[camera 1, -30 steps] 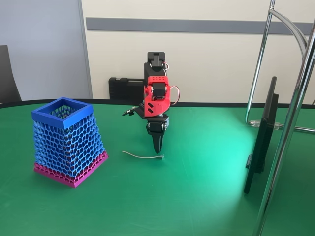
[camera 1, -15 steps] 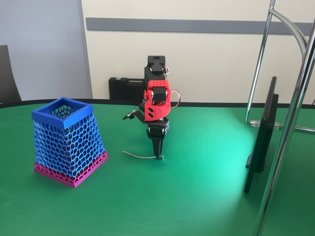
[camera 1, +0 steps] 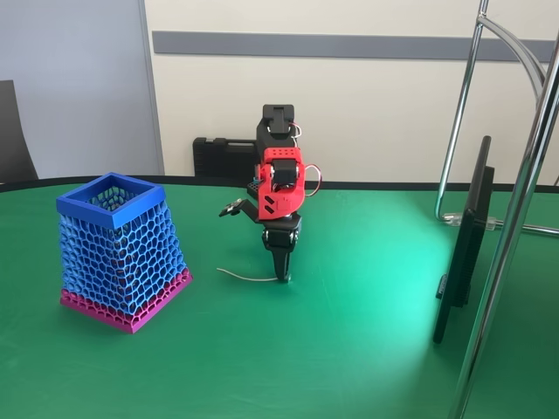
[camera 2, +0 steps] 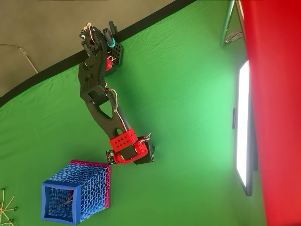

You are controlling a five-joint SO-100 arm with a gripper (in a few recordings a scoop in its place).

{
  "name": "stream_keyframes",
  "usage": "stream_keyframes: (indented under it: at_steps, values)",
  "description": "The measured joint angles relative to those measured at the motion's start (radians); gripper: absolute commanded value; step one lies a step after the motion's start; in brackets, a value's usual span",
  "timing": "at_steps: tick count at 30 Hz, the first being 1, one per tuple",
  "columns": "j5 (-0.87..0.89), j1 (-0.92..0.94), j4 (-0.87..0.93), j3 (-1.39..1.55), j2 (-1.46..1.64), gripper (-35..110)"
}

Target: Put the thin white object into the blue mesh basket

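So far the thin white object (camera 1: 247, 278) lay flat on the green worktop (camera 1: 349, 349), a pale, slightly curved line running leftward from under my jaws (camera 1: 282, 276) in the fixed view. My jaws pointed straight down with their tips at the cord's right end, at or just above the worktop. From that angle they read as one dark wedge, so I could not tell whether they stood apart or were already clamped on the cord. The blue mesh basket (camera 1: 118, 253) stood upright well to the left of the cord, its open rim facing up, with the bare worktop between them. I judged the task barely begun: the reach was made, but the cord was not lifted, and the grip, the lift, the carry across and the drop into the basket all remained.
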Motion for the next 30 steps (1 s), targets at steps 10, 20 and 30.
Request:
stream_keyframes:
  at_steps: [10,20,30]
  values:
    - [-0.012,0.0,0.044,-0.052,-0.028,2]
    - [-0.086,0.002,-0.014,-0.052,0.026,1]
    - [-0.293,0.074,-0.276,0.02,0.333,1]
